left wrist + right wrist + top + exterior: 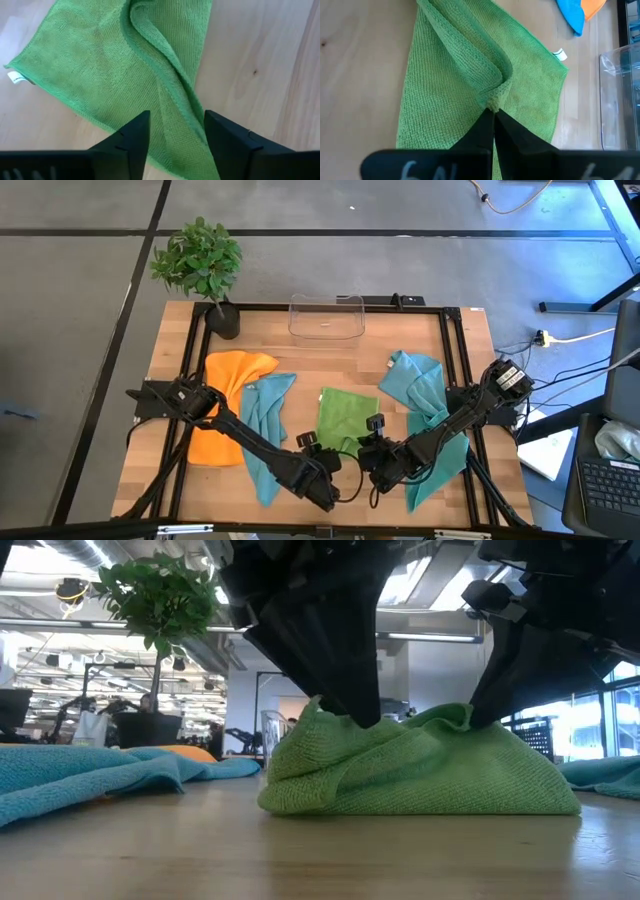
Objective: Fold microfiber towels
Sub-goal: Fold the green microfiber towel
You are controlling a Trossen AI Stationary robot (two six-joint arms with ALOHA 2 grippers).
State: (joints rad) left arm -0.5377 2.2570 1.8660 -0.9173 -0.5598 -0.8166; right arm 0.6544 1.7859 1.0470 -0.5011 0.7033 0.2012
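The lime green microfiber towel [345, 418] lies crumpled on the wooden table near its front edge, with a raised ridge running along its middle [165, 60]. My left gripper [177, 135] is open at the towel's near left part, one finger on each side of that ridge. My right gripper [493, 114] is shut on the towel's near right part. In the low view both arms come down onto the towel [420, 770], which rises to a peak under each. My left gripper has its fingers [134, 136] apart on either side of the towel's raised fold [186, 107], slanting down from the near side. In the low view its tip meets a raised peak [322, 712]. Whether it touches the cloth, I cannot tell. My right gripper pinches a bunched fold of the green towel [493, 101] between its two shut fingers, slanting down from the near right. How many layers it has, I cannot tell. The pinched part stands up as a peak [462, 718]; the rest of the towel lies on the table.
An orange towel [228, 405] and a teal towel [266, 430] lie at the left. Another teal towel [425, 415] lies at the right, under the right arm. A clear plastic bin [326, 317] stands at the far edge, and a potted plant [200, 265] at the far left corner.
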